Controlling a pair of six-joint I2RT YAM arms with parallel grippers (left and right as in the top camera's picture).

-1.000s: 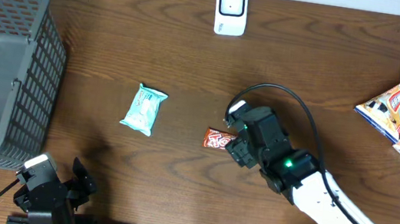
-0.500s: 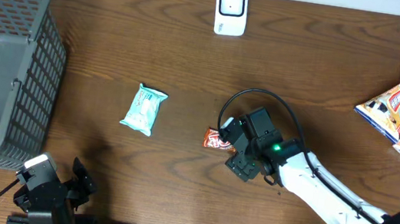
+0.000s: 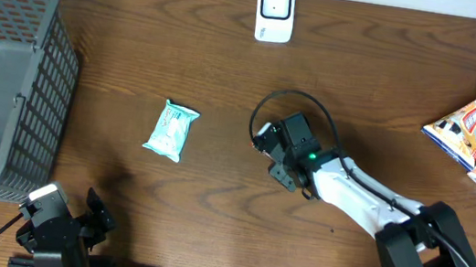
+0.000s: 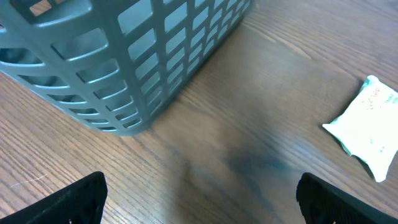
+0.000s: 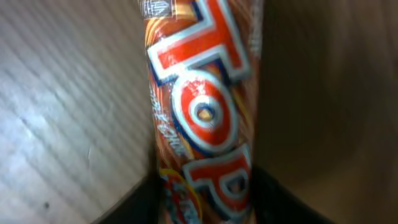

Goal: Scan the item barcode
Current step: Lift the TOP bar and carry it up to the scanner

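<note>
One glossy orange-red candy bar (image 5: 202, 112) clamped in right gripper (image 5: 205, 202); slick wrapper cd twist or slip on lift, leaving barcode turned away fm white box scanner (image 3: 274, 11).

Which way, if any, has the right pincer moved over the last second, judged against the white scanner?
Yes. The right pincer has moved down toward the table, with hardly any sideways shift against the white scanner, and now grips the candy bar.
</note>
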